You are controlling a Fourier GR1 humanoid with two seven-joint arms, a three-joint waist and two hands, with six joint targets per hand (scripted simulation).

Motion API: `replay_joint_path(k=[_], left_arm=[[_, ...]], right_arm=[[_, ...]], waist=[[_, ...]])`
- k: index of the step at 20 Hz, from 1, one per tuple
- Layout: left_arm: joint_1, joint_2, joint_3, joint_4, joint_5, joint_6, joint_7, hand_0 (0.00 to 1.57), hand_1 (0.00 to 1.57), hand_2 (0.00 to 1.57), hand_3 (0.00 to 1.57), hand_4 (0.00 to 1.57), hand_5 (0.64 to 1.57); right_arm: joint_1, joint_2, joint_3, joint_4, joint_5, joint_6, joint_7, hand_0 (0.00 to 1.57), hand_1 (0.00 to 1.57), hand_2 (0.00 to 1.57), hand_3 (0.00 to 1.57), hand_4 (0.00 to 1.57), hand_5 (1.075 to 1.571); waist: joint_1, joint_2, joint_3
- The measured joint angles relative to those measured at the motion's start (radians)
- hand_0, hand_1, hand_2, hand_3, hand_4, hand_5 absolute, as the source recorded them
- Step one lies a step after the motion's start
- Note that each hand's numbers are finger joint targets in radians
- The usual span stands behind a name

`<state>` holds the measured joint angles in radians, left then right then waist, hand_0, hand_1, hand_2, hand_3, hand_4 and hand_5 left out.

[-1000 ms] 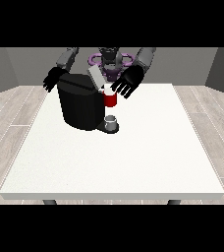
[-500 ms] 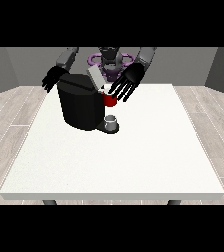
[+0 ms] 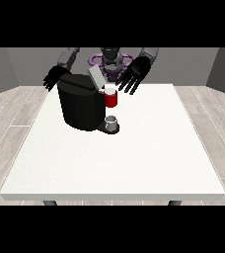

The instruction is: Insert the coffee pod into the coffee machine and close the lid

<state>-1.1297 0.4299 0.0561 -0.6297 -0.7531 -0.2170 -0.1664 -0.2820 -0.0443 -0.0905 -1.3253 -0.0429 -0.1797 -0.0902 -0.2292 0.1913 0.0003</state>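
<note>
A black coffee machine (image 3: 80, 106) stands on the white table (image 3: 134, 153) at the back left. Its grey lid (image 3: 95, 77) stands tilted up. In the red brewing head (image 3: 111, 99) at the machine's front sits a white pod (image 3: 109, 89). A small grey cup (image 3: 111, 120) stands on the drip base below. The hand at the view's right (image 3: 134, 73) hovers open just right of and above the pod, fingers spread and hanging down, holding nothing. Behind the machine's top left corner, the hand at the view's left (image 3: 55, 76) is open with relaxed fingers.
The robot's torso (image 3: 110, 60) is behind the table's far edge. White tabletop stretches in front of and to the right of the machine. Wooden floor surrounds the table.
The hand at the view's right has lifted up and back to the right, away from the red brewing head, leaving the pod uncovered. The other hand and the machine stayed put.
</note>
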Motion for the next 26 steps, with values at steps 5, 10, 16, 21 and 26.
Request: replay_joint_path(k=[5,10,16,21,26], left_arm=[[0.043,-0.043,0.021,-0.026,0.036,-0.018,0.011,0.0,0.0,0.0,0.0,0.0,1.571],[0.123,-0.135,0.128,-0.041,0.171,-0.001,0.0,0.0,0.0,0.0,0.0,0.26,1.571],[0.284,-0.234,0.239,-0.044,0.329,-0.01,-0.045,0.0,0.0,0.0,0.0,0.0,1.571],[0.399,-0.298,0.276,-0.062,0.401,-0.011,-0.071,0.0,0.0,0.0,0.0,0.21,1.571],[0.48,-0.317,0.309,-0.077,0.464,-0.03,-0.067,0.0,0.0,0.0,0.0,0.0,1.571]], right_arm=[[0.037,-0.008,-0.025,0.033,-0.022,0.014,-0.019,0.0,0.0,0.0,0.0,0.39,1.571],[0.091,-0.012,-0.049,0.053,-0.032,0.006,-0.025,0.0,0.0,0.0,0.0,0.4,1.571],[0.193,-0.026,-0.05,0.033,-0.035,0.025,-0.019,0.0,0.0,0.0,0.0,0.43,1.571],[0.195,-0.069,-0.035,-0.007,-0.023,0.057,0.014,0.0,0.0,0.0,0.0,0.37,1.571],[0.165,-0.086,0.008,-0.086,-0.024,0.101,0.079,0.0,0.0,0.0,0.0,0.0,1.571]], waist=[[0.041,-0.065,0.0001],[0.109,-0.16,-0.0008],[0.164,-0.301,-0.0011],[0.215,-0.371,-0.0007],[0.237,-0.422,-0.0007]])
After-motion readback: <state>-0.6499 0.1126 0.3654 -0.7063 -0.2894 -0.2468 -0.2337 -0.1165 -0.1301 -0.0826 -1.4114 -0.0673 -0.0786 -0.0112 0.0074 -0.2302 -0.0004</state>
